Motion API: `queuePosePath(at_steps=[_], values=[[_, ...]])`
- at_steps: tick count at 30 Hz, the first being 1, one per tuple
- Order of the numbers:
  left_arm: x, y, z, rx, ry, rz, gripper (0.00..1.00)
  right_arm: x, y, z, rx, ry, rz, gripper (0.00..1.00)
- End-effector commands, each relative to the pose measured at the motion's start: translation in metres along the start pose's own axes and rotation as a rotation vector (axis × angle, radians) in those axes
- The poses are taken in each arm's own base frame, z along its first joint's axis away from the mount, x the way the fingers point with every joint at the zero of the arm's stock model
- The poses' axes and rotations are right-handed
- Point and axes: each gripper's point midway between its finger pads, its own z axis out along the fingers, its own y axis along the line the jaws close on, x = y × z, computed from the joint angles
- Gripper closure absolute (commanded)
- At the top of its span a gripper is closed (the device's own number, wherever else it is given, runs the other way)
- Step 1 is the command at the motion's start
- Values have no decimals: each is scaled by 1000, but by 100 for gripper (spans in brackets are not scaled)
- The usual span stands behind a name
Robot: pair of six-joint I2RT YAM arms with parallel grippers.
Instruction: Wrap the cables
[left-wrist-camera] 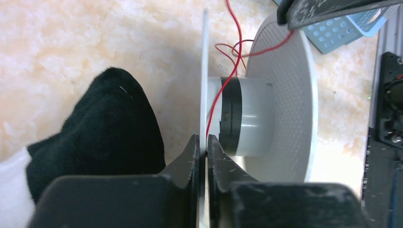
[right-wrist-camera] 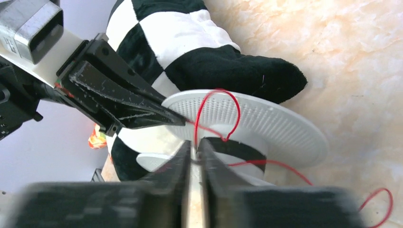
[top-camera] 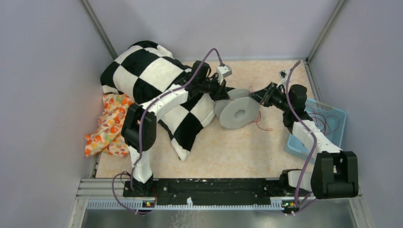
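Observation:
A white spool (top-camera: 240, 113) stands mid-table with a black band on its hub (left-wrist-camera: 252, 123). My left gripper (top-camera: 223, 92) is shut on a thin red cable; its jaws pinch the cable beside the flange edge in the left wrist view (left-wrist-camera: 203, 142). The cable (left-wrist-camera: 236, 52) runs across the hub and off to the table (top-camera: 260, 121). My right gripper (top-camera: 255, 97) is slightly open at this cable beside the spool (right-wrist-camera: 195, 145); the cable loops over the upper flange (right-wrist-camera: 266, 123). More cable lies in the blue basket (top-camera: 325, 121).
A black-and-white checkered cushion (top-camera: 157, 80) lies at the left, under my left arm and touching the spool. An orange floral cloth (top-camera: 107, 126) sits at the left wall. The blue basket (top-camera: 338, 114) stands at the right edge. Grey walls enclose the table.

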Motion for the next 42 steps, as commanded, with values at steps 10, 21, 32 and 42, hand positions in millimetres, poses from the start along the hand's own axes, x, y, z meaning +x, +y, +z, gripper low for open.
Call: queuePosePath(at_steps=[10,21,32,42], values=[[-44,-16,-22,-14,-93,23,100,-38,5,-39,273,-21,-140,6],[-105,-33,-87,-180,-302,61,100,-17,-11,-105,511,-38,-158,1],[-178,-59,-160,-293,-569,85,100,32,-24,-84,367,-148,52,3],[-192,-64,-171,-298,-637,66,100,55,-88,-72,625,-57,181,9]])
